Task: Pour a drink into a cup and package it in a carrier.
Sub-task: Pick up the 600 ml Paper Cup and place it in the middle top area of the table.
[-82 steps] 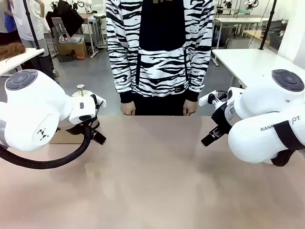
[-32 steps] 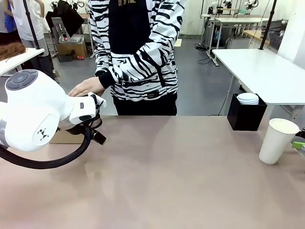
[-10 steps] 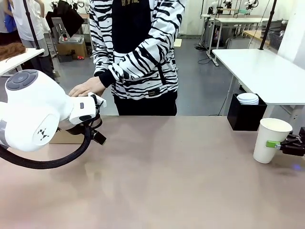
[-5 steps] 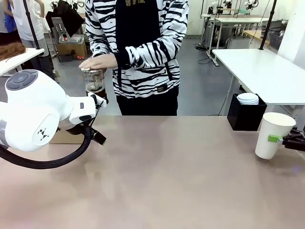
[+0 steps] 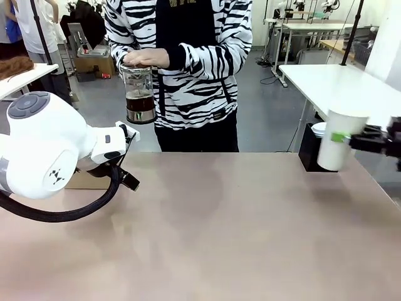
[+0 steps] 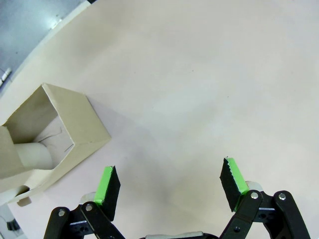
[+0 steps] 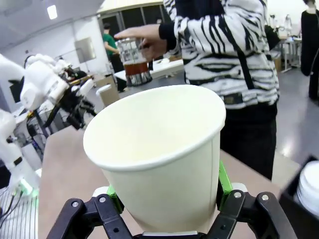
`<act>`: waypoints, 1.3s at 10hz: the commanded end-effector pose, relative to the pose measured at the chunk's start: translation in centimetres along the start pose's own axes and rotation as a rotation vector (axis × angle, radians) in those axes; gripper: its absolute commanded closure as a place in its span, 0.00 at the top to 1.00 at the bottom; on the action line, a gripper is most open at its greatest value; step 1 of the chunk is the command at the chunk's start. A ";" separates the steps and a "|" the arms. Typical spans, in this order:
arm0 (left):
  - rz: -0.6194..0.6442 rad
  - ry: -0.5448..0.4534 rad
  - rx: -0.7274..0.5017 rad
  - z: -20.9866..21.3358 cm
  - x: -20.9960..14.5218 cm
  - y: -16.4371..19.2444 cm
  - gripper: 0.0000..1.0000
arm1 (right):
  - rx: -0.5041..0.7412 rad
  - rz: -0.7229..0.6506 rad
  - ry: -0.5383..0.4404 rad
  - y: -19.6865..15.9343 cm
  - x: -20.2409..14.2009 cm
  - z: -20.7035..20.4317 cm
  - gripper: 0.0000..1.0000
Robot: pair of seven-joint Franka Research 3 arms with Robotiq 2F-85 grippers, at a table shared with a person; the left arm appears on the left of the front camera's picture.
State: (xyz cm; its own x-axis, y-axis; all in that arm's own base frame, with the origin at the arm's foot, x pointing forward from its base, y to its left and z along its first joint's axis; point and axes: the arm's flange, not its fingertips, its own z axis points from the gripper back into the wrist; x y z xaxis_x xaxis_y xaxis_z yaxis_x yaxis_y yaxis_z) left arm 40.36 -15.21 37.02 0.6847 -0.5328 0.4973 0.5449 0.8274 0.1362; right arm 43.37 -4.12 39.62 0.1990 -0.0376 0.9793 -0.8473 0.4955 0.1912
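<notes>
- The largest risk, in my judgement, is a spill on the table (image 5: 219, 238). The jug (image 5: 139, 94) and the cup (image 5: 335, 141) are well apart, and a stream that misses the rim would run over the table.
- A smaller risk is that the thin paper wall buckles or slips between the pads once liquid makes the cup heavy.
- The carrier (image 6: 50, 134) stands on the table near the left hand (image 6: 169, 184), which is released, with its jaws wide and nothing between them. A pale rounded shape sits in one compartment; I cannot tell what it is.
- The jug is in the air at the far left, with the person's hand (image 5: 145, 58) on its top. The drink (image 5: 140, 102) fills only its lower part.
- The cup is empty. The right hand (image 7: 164, 209) is closed around its middle and holds it above the table's right edge.
</notes>
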 end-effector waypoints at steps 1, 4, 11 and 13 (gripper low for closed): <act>0.001 -0.001 -0.001 0.0 0.0 0.0 1.00 | -0.050 0.011 -0.010 0.8 1.3 -7.2 0.81; 0.001 -0.001 -0.001 0.0 0.0 0.0 1.00 | -0.083 0.027 -0.020 0.8 0.9 -16.6 0.81; 0.001 -0.001 -0.001 0.0 0.0 0.0 1.00 | -0.069 0.026 0.004 -1.6 -5.9 -25.3 0.81; 0.001 -0.001 -0.001 0.0 0.0 0.0 1.00 | -0.065 0.019 0.012 -2.3 -6.7 -25.4 0.81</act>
State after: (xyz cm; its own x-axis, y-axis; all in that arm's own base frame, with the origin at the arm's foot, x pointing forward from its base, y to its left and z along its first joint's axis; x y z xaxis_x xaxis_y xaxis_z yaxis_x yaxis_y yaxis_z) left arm 40.36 -15.21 37.02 0.6847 -0.5330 0.4971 0.5448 0.8274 0.1368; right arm 55.99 16.46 31.15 0.2298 -0.0107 0.9732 -0.8211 0.5347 0.1997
